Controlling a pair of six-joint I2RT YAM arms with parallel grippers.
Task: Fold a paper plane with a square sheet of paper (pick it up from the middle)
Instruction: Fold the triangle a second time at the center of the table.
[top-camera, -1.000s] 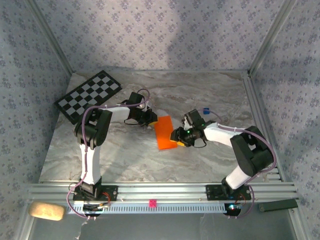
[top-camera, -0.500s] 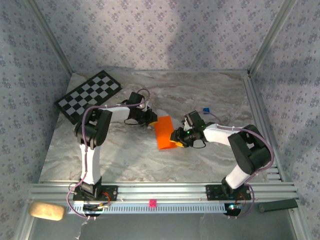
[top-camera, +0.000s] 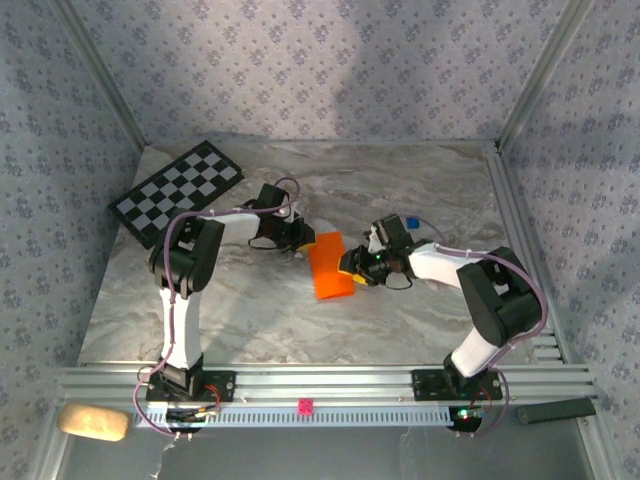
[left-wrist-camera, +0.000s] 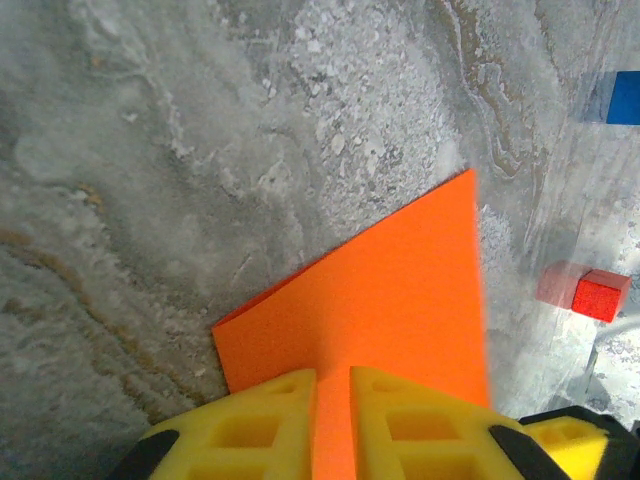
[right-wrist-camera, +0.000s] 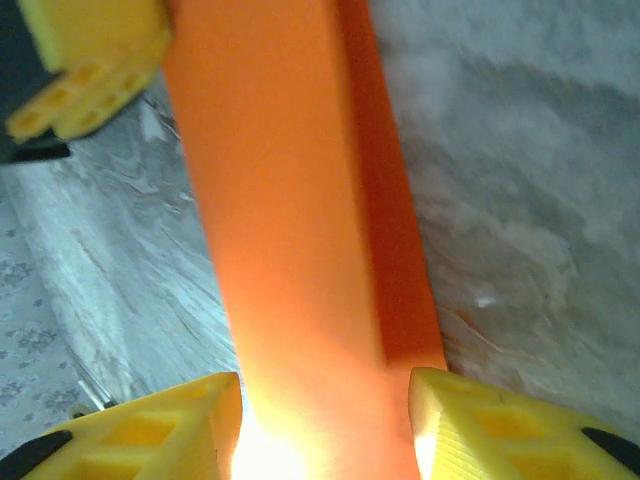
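**Left gripper** (left-wrist-camera: 332, 388): jaws slightly open over one edge of the orange paper sheet (left-wrist-camera: 400, 300), which fans out ahead of them to a free corner.

**Right gripper** (right-wrist-camera: 325, 388): jaws about half apart, straddling a long folded strip of the same sheet. Whether they bear on its edges cannot be told.

Beyond the right jaws a darker second layer runs along one side of the strip, so at least one lengthwise fold appears made. No pointed nose, no wings — most of the folding seems left.

A red cube (left-wrist-camera: 600, 295) lies past the left jaws, off to one side, apart from the sheet.
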